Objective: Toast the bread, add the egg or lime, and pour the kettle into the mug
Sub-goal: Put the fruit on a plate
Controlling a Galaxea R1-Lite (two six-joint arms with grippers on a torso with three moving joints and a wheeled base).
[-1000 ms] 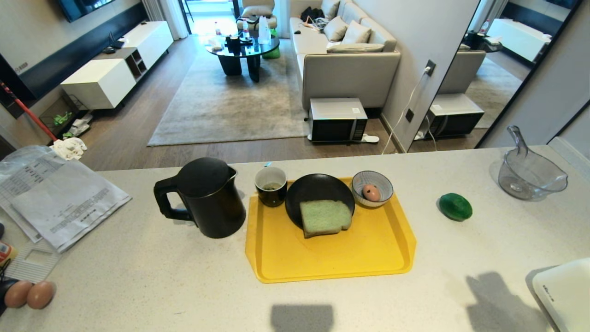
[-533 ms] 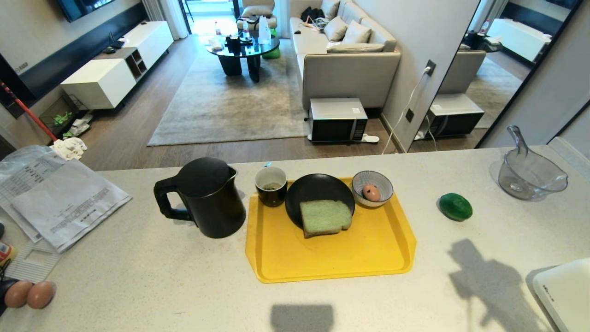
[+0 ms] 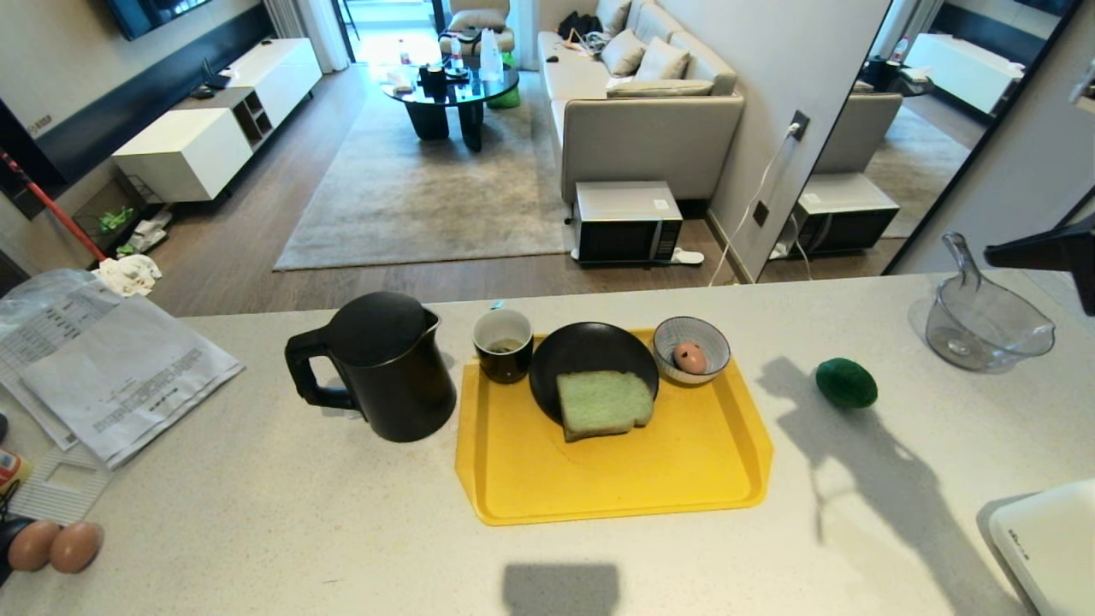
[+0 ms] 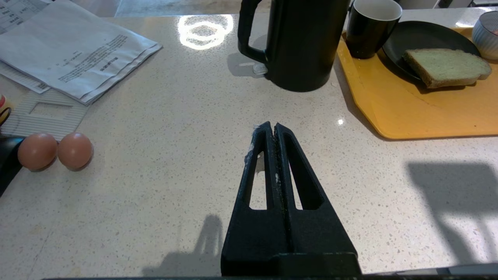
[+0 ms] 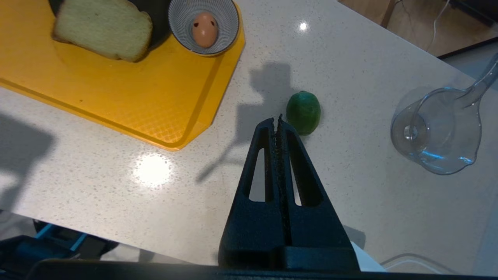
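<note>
Hovering above the lime with a closed right gripper

Head view, a pale speckled counter [image 3: 257, 513] with a yellow tray [image 3: 684, 479] at centre. On the tray's far edge, L to R: mug [image 3: 504, 344] at 11 o'clock, black plate [image 3: 582, 351] at 12, small patterned bowl [image 3: 714, 346] at 1 holding an egg [image 3: 687, 357]. Bread [image 3: 603, 404] lies flat, mostly on the plate, a small edge overhanging onto the tray. Kettle [image 3: 385, 368] stands upright just off the tray at 9 o'clock, handle pointing away from the tray, spout toward the mug. Lime [image 3: 846, 382] sits on bare counter at 3 o'clock of the tray, apart from it. Clear jug [image 3: 984, 325] is further out at 2 o'clock. Papers [image 3: 111, 368] lie at far left; two more eggs [image 3: 53, 546] at 8 o'clock near the counter's edge.

Right gripper [image 5: 278, 118] hangs in the air over the counter, fingers pressed together w/ nothing between them; in its wrist view the tip shows right next to the lime, not touching it.

Left gripper [image 4: 271, 127] hangs above bare counter, near side of the kettle, fingers pressed together, empty.
</note>
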